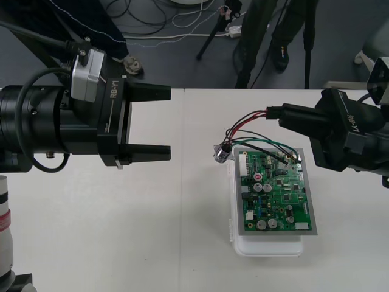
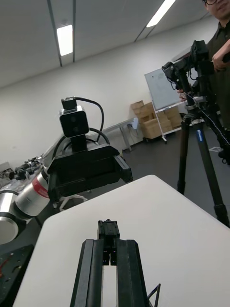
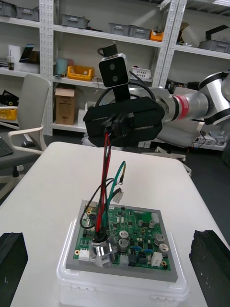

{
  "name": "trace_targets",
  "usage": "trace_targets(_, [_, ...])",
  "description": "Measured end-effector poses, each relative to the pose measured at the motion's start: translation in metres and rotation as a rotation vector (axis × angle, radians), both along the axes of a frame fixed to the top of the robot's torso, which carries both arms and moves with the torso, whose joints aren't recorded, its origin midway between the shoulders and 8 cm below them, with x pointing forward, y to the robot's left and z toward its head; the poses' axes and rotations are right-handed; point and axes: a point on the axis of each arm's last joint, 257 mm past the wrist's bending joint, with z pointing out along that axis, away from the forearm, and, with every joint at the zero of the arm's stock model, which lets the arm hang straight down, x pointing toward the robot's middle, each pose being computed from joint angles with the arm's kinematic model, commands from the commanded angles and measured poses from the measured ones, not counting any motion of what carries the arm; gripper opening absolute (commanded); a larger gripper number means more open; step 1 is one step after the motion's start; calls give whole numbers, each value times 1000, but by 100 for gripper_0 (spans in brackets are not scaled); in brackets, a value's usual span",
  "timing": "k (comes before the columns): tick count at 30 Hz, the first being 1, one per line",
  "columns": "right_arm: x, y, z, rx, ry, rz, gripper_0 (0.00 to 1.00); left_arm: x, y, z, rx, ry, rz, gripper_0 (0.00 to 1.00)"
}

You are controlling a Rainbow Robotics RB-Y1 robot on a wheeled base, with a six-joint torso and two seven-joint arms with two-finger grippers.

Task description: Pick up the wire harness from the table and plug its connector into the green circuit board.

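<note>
Wire harness (image 3: pixel 106 168) is up off the table (image 1: pixel 182 243), and it is the right gripper (image 1: pixel 281 114) that has it. The fingers are closed tight on the small black plug (image 2: pixel 109 235), which sits right between the two tips in the right wrist view. From that pinch the red and black wires drop away toward the green circuit board (image 1: pixel 276 188). The round metal socket (image 1: pixel 222 152) at the other end is down at the board's far corner, the one nearest the left arm. Whether it rests there or hangs just clear, I cannot tell. The plug is above the board's far edge, held in the air and not in the board. The board sits flat on its white base (image 1: pixel 267 246), on the right half of the table.

Over on the other side, the left gripper (image 1: pixel 159 121) hovers well apart from the board, jaws spread wide with nothing between them, pointing straight at the harness. Its two fingers (image 3: pixel 12 256) stand at the corners of the left wrist view, with the socket and board between them farther out. Only bare table lies between this gripper and the socket.
</note>
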Motion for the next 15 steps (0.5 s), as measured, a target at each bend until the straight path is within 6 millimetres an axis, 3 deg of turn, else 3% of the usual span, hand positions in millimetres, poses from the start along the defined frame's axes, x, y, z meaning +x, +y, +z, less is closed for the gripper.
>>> trace_targets(8, [-14,16,-1,-29,-37,-21,0,3,-12,-21,6,89,-39,100])
trace_targets(15, [-26,22,-14,-71,-57,-17,0,-1,-25,-21,3,96,-64,100])
